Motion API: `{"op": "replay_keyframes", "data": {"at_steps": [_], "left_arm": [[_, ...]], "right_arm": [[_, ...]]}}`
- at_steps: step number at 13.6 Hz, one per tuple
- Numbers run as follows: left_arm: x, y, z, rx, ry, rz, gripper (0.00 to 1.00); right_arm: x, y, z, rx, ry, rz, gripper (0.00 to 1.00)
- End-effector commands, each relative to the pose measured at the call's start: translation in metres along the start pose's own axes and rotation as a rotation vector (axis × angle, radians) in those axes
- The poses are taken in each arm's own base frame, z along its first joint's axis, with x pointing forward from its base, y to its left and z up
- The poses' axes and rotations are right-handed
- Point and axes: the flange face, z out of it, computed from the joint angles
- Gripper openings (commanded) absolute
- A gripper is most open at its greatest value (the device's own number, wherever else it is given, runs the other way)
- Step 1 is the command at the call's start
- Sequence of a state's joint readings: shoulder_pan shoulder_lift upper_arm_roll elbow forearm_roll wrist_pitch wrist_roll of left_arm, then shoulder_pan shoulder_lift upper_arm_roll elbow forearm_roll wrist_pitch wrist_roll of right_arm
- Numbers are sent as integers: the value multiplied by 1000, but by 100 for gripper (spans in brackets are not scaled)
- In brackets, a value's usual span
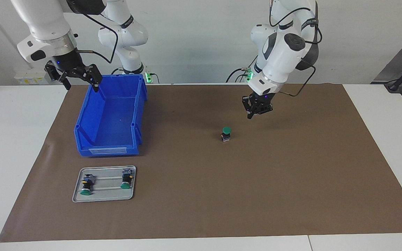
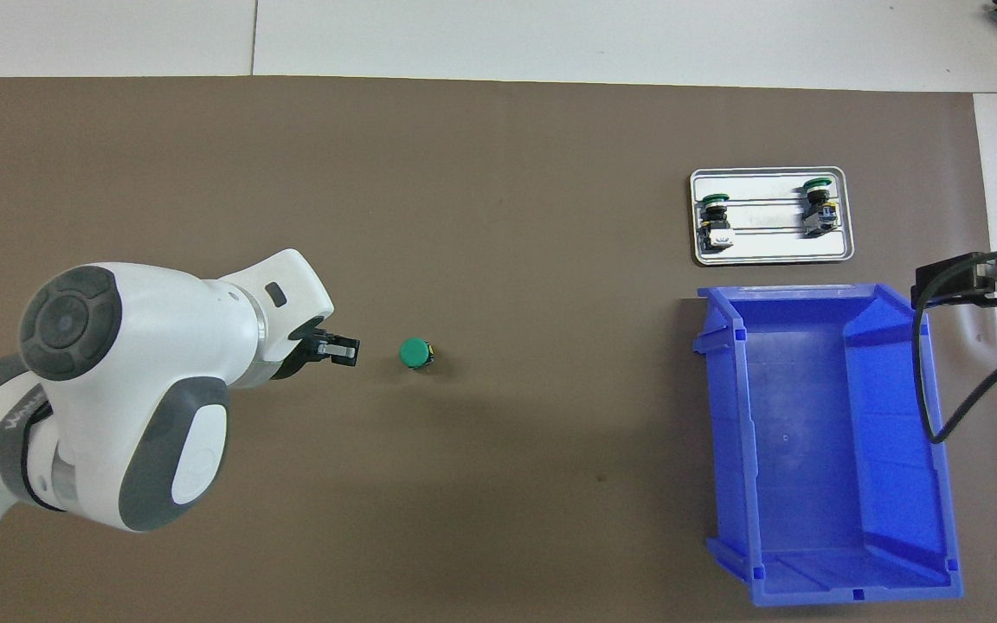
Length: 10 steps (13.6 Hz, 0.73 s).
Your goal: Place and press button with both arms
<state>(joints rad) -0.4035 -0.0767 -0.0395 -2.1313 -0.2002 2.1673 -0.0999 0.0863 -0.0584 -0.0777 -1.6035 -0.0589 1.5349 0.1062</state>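
A button [image 1: 226, 134] with a green cap stands upright on the brown mat [image 1: 257, 195] that covers the middle of the desk [image 1: 12, 139], near the mat's centre, alone and touching nothing else. The left end effector [image 1: 255, 113] hangs in the air just beside the button, toward the left arm's end of the desk, with its fingertips brought together and nothing between them; a clear gap shows between it and the green cap in both views. The right end effector [image 1: 79, 82] is raised over the rim of a blue bin [image 1: 108, 139], at the end of the bin farthest from the robots, and its fingers are spread wide with nothing in them. The bin sits on the mat toward the right arm's end of the desk, its inside bare. Farther from the robots than the bin, and just beside its low front wall, a small metal tray [image 1: 104, 198] lies flat on the mat. Two more buttons [image 1: 87, 184] of the same kind lie on their sides in the tray, one toward each short end, apart from one another, with their green caps pointing away from the robots.
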Motion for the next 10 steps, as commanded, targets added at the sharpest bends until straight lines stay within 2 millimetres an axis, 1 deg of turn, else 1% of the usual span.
{"op": "replay_keyframes", "data": {"at_steps": [1,2,3,4,5,6,7,9,10], "left_arm": [[9,38,26,79,12,-15,0],[9,48,30,82,31,-12,0],[10,49,35,82,31,-14,0],[10,55,39,83,27,-14,0],[12,65,50,97,17,-8,0],[21,68,61,130,17,-14,0],[23,71,72,157,14,-10,0],[21,77,86,164,11,3,0],[21,78,89,166,6,4,0]], "right_arm": [[-6,2,-2,17,-6,-20,100],[-6,2,-2,17,-6,-20,100],[-6,2,-2,17,-6,-20,100],[-6,2,-2,15,-5,-21,100],[-6,2,-2,17,-6,-18,100],[-6,2,-2,17,-5,-21,100],[-6,2,-2,17,-5,-21,100],[-6,2,-2,17,-6,-20,100],[-6,2,-2,17,-6,-20,100]]}}
